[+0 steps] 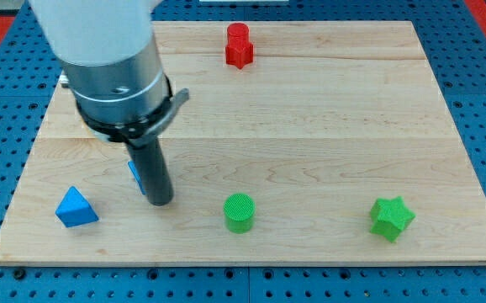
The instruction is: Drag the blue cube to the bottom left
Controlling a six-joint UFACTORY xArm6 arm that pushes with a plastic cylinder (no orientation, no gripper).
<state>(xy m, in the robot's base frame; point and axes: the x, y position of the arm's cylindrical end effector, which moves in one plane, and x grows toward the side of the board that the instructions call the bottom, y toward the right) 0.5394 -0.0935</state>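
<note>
Tip [160, 202] planted low on the wooden surface [310, 126], left of centre; blue cube [134, 174] pressed against the rod's left side, mostly hidden behind it, only a sliver showing; blue triangular block [76, 208] lying near the bottom left corner, a little apart from the tip; green cylinder [240, 212] off to the tip's right along the bottom edge; green star-shaped block [391, 218] further right; red block [239, 45] up by the top edge, well apart.

No text, labels, brands, numbers or signs can be read anywhere in this view.
</note>
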